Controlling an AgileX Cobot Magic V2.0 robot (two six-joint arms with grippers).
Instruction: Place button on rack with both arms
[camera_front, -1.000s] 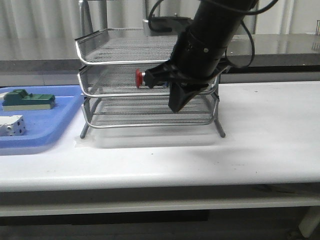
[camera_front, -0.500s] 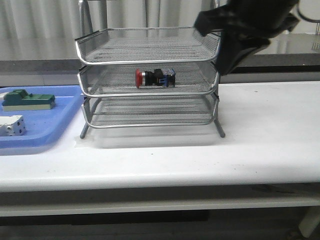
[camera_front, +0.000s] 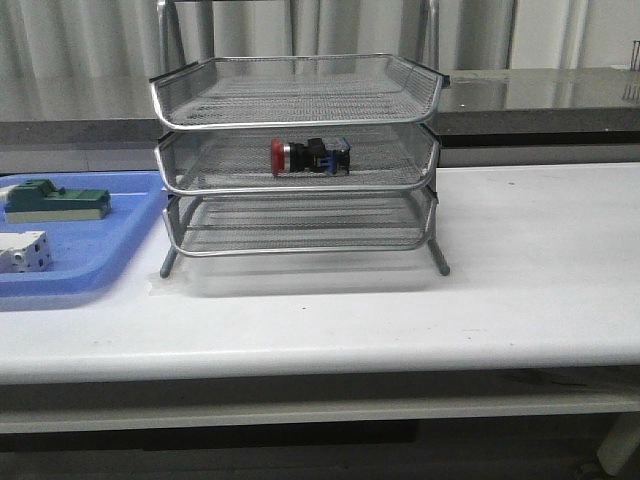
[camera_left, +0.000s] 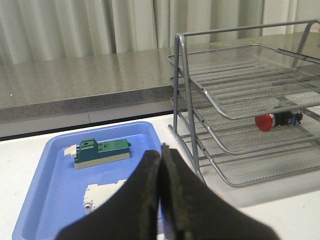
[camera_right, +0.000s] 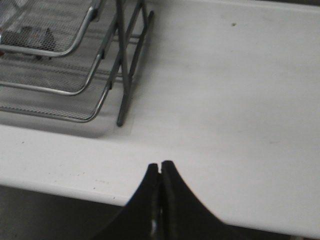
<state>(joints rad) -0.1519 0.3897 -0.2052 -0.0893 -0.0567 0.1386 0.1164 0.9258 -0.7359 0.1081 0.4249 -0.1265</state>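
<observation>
So the button (camera_front: 309, 156) is sitting in the middle tier of the rack (camera_front: 297, 160), lying on its side on the mesh with the red head pointing toward the blue tray (camera_front: 90, 262) end and the blue rear block toward the other. Nothing is touching it.

Neither arm shows up in the front view at all. The left gripper (camera_left: 161, 170) has its two fingers pressed right together with nothing between them, and it hangs over the near edge of the blue tray, well apart from the button, which sits beyond it and off to the rack side, up on that middle shelf (camera_left: 278, 120). From that wrist camera you can also see the green block (camera_left: 102, 152) and a white boxy part (camera_left: 106, 194) lying in the tray (the white one is partly hidden behind the fingers).

The right gripper (camera_right: 160, 172) is closed tight and empty too, out over the bare white table (camera_right: 235, 100) by the front edge, near the rack's foot. The button is only a dark blurry shape behind the mesh (camera_right: 31, 36) from there, well away from the fingertips.
</observation>
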